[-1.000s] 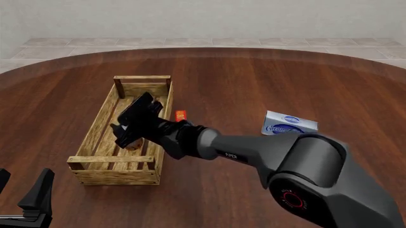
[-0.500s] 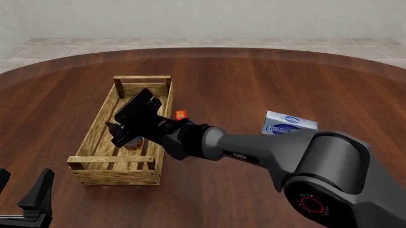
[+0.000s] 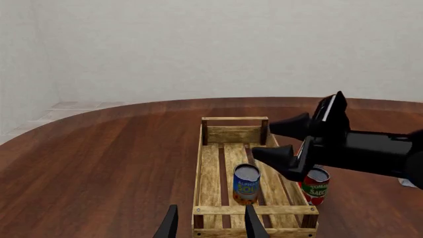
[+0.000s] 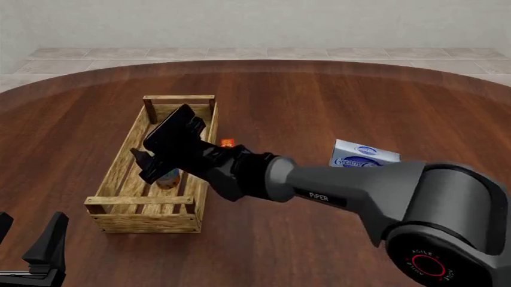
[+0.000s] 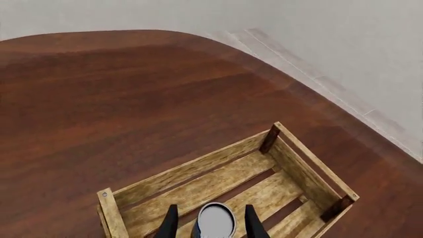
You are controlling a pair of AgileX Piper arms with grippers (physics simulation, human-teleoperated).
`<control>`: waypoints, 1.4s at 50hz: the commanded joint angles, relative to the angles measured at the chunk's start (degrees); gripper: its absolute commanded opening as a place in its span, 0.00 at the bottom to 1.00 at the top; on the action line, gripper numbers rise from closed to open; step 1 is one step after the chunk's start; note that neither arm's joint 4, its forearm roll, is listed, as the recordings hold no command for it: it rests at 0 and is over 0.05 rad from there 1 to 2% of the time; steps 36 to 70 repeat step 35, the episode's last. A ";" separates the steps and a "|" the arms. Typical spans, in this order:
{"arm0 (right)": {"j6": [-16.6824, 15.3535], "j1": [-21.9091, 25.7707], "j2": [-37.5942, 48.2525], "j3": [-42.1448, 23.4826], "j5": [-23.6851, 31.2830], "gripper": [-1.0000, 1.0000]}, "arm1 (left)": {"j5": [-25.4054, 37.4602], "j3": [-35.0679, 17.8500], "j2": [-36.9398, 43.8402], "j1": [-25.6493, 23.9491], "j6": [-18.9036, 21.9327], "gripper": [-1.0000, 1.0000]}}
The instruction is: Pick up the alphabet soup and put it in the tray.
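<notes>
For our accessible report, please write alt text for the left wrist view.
The alphabet soup stands upright inside the tray, with the right gripper open above it. A red-labelled can stands just outside the tray on the wooden table.

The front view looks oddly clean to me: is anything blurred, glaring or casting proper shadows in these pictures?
Front view: everything sharp, light flat and even; the table shows only a soft sheen, no glare, and the tray casts hardly any shadow. Left wrist view: the alphabet soup is crisp, its label readable. Right wrist view: sharp too, with the right gripper fingers cut off by the frame edge.
</notes>
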 commanded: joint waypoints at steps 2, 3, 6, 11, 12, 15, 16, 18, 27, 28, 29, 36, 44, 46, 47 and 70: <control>-0.36 0.21 -1.94 1.32 -0.12 1.00 | 0.00 0.00 0.00 0.00 0.00 1.00; -0.30 0.29 -2.26 1.45 -0.05 1.00 | 0.00 0.00 0.00 0.00 0.00 1.00; -0.34 0.38 -2.83 1.82 -0.05 1.00 | 0.00 0.00 0.00 0.00 0.00 1.00; -0.33 0.44 -4.03 3.03 -0.46 1.00 | 0.00 0.00 0.00 0.00 0.00 1.00; -0.45 0.37 -4.20 3.32 -0.65 1.00 | 0.00 0.00 0.00 0.00 0.00 1.00; -0.49 0.33 -4.72 3.89 -0.78 1.00 | 0.00 0.00 0.00 0.00 0.00 1.00; -0.52 0.29 -5.03 4.17 -0.86 1.00 | 0.00 0.00 0.00 0.00 0.00 1.00; -0.49 0.21 -5.30 4.37 -0.92 1.00 | 0.00 0.00 0.00 0.00 0.00 1.00; -0.32 0.73 -8.98 7.53 -1.85 1.00 | 0.00 0.00 0.00 0.00 0.00 1.00; -0.32 0.73 -8.98 7.54 -1.85 1.00 | 0.00 0.00 0.00 0.00 0.00 1.00; -0.20 0.85 -9.41 7.87 -1.93 1.00 | 0.00 0.00 0.00 0.00 0.00 1.00; -0.22 0.97 -11.12 9.51 -2.48 1.00 | 0.00 0.00 0.00 0.00 0.00 1.00; -0.22 0.97 -11.12 9.51 -2.48 1.00 | 0.00 0.00 0.00 0.00 0.00 1.00; -0.22 0.97 -11.12 9.51 -2.48 1.00 | 0.00 0.00 0.00 0.00 0.00 1.00; -0.22 0.97 -11.12 9.51 -2.48 1.00 | 0.00 0.00 0.00 0.00 0.00 1.00; -0.22 0.97 -11.12 9.51 -2.48 1.00 | 0.00 0.00 0.00 0.00 0.00 1.00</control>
